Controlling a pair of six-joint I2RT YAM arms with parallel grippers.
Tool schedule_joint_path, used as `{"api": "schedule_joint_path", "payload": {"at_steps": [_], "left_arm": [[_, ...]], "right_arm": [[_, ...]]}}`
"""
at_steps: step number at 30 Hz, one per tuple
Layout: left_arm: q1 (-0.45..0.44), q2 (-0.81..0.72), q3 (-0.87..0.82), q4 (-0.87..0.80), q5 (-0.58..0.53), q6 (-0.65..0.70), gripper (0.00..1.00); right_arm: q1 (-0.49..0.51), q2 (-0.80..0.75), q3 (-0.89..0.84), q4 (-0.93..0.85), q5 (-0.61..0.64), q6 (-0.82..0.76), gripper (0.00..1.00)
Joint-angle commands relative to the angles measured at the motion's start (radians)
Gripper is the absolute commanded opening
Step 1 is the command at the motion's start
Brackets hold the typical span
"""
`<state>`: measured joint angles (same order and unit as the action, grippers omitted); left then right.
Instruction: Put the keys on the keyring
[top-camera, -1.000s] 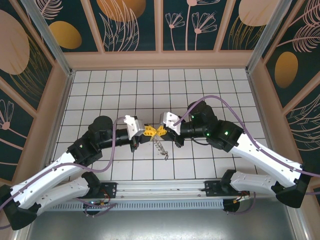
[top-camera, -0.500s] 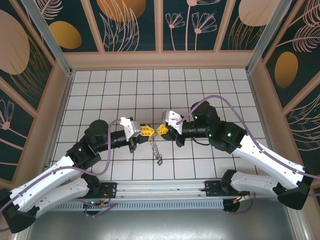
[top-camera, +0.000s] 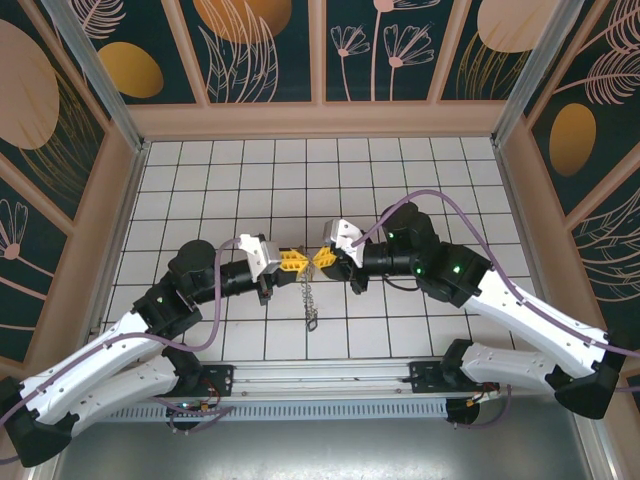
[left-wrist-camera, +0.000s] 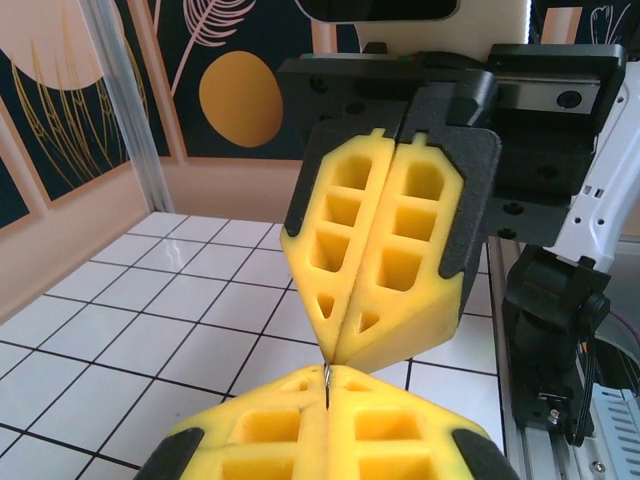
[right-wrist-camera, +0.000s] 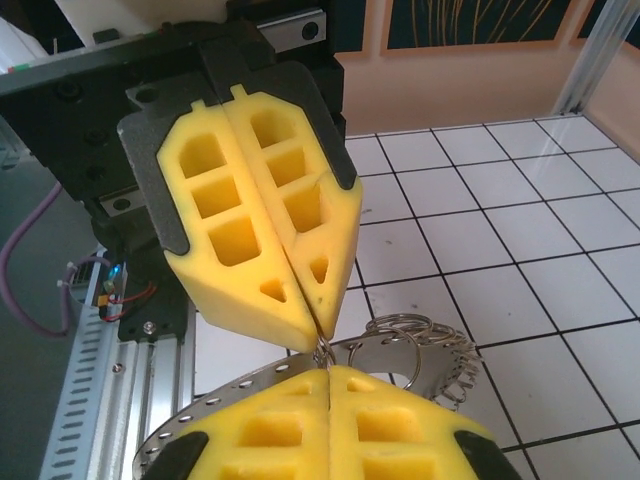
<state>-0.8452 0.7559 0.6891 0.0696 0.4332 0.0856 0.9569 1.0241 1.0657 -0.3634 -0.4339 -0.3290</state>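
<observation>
In the top view my left gripper (top-camera: 296, 262) and right gripper (top-camera: 320, 259) meet tip to tip above the middle of the tiled floor. Both are shut. A thin wire of the keyring (left-wrist-camera: 327, 373) is pinched between the left gripper's (left-wrist-camera: 327, 380) yellow pads, right under the right gripper's (left-wrist-camera: 336, 352) tips. In the right wrist view the same wire loop (right-wrist-camera: 324, 350) runs from my right gripper (right-wrist-camera: 328, 372) up into the left gripper's (right-wrist-camera: 319, 336) tips. The keys (top-camera: 310, 298) dangle below as a slim chain, and behind the pads they fan out as a fringe (right-wrist-camera: 455, 362).
A curved perforated metal band (right-wrist-camera: 240, 388) and a few small wire rings (right-wrist-camera: 398, 330) hang just behind the right pads. A rail (top-camera: 330, 378) runs along the near edge by the arm bases. Peach walls (top-camera: 320, 120) enclose the white tiled floor (top-camera: 300, 180).
The left arm has drawn back a little to the left, so the fingertips stand slightly further apart. The dangling keys have swung from slanting right to hanging straight down.
</observation>
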Motion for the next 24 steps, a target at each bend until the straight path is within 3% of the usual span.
{"api": "schedule_joint_path", "payload": {"at_steps": [1,24], "left_arm": [[0.002,-0.019,0.002,0.070,-0.003,-0.003,0.00],[0.002,-0.040,0.004,0.093,-0.008,-0.007,0.00]], "right_arm": [[0.004,0.007,0.002,0.017,0.000,0.005,0.00],[-0.003,0.011,-0.014,-0.048,0.034,0.010,0.00]]}}
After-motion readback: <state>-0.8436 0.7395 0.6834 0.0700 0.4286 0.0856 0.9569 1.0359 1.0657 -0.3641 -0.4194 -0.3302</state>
